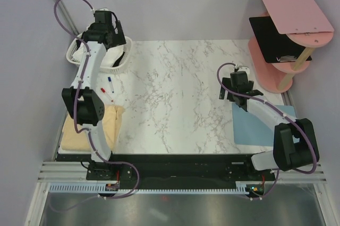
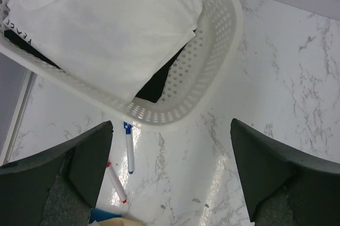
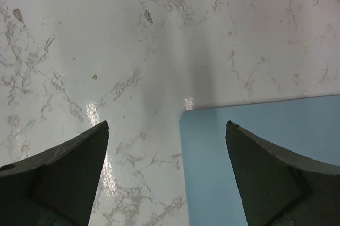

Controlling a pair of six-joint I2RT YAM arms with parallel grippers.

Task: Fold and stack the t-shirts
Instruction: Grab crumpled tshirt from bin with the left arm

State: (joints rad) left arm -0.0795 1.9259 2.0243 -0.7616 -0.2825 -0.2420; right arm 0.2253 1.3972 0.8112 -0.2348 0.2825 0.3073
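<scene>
The left end effector [image 2: 171, 130] is fully open and holds nothing. It hangs above the near rim of the white basket [image 2: 223, 40], which sits at the far left corner of the table [image 2: 276, 77]. Inside the basket, the white t-shirt [image 2: 106, 24] lies on top of the black t-shirt [image 2: 154, 85]. A blue marker [image 2: 129, 149] and a red marker [image 2: 116, 183] lie on the table just beside the basket. The right end effector [image 3: 166, 127] is likewise fully open and empty, above the far left corner of the blue mat [image 3: 265, 151]. The pale yellow t-shirt [image 1: 118, 122] lies at the near left edge of the table, partly under the left arm.
</scene>
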